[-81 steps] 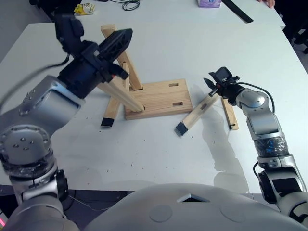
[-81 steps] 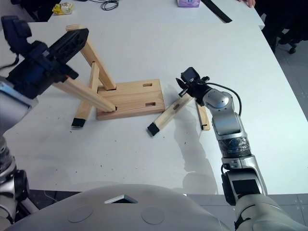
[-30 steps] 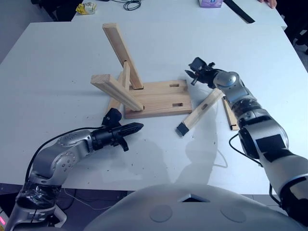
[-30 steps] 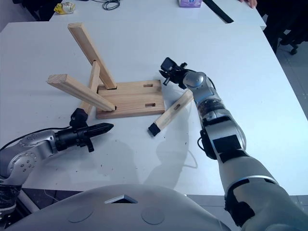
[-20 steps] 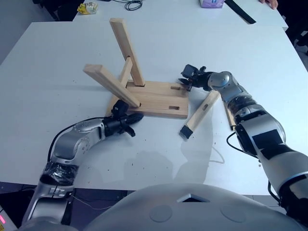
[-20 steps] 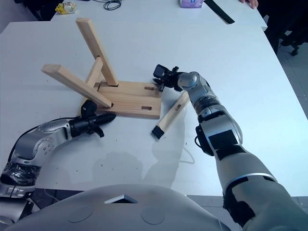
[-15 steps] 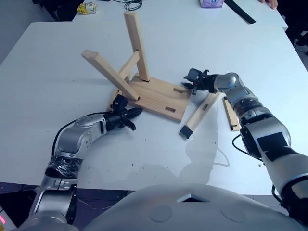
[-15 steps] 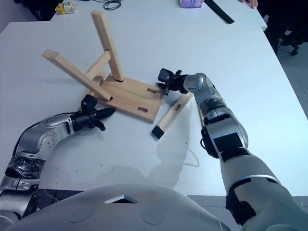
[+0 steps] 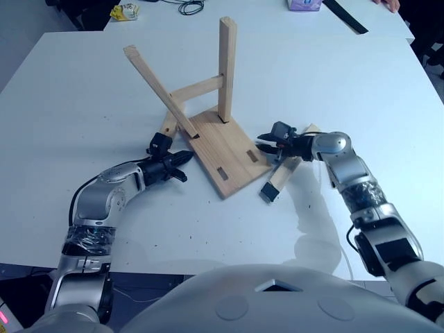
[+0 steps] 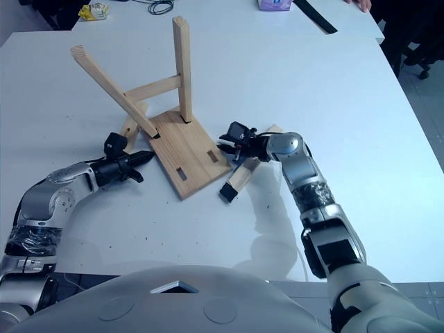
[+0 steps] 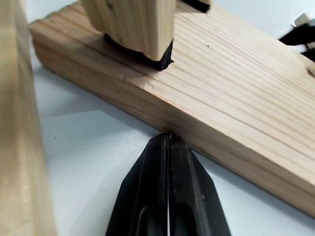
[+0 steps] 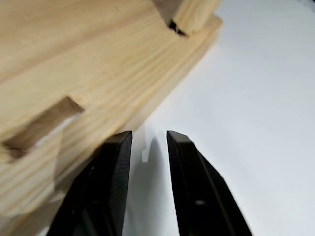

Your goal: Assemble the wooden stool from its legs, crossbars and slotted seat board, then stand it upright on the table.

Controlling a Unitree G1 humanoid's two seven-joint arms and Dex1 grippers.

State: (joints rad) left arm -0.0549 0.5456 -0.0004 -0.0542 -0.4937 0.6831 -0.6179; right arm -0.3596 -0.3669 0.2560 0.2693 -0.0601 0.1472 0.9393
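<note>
The slotted seat board (image 9: 223, 158) lies flat mid-table, turned at an angle. Two legs (image 9: 225, 69) stand in its slots, joined by a crossbar (image 9: 198, 88). My left gripper (image 9: 182, 157) is shut, its tip touching the board's left edge (image 11: 147, 110). My right gripper (image 9: 263, 144) is at the board's right edge, slightly open, one finger (image 12: 115, 162) against the wood and nothing between the fingers. A loose leg (image 9: 280, 176) with a black foot lies just below the right gripper. Another loose leg (image 9: 168, 125) lies behind the left gripper.
A wooden piece's end (image 9: 311, 128) peeks out behind my right forearm. At the table's far edge lie a black strap (image 9: 343, 15), a purple box (image 9: 302, 4) and a yellow item (image 9: 125, 10). The table's near half is open white surface.
The board with its legs has turned and slid toward the near side. My right gripper has come nearer along its right edge. My left gripper has come down to its left edge.
</note>
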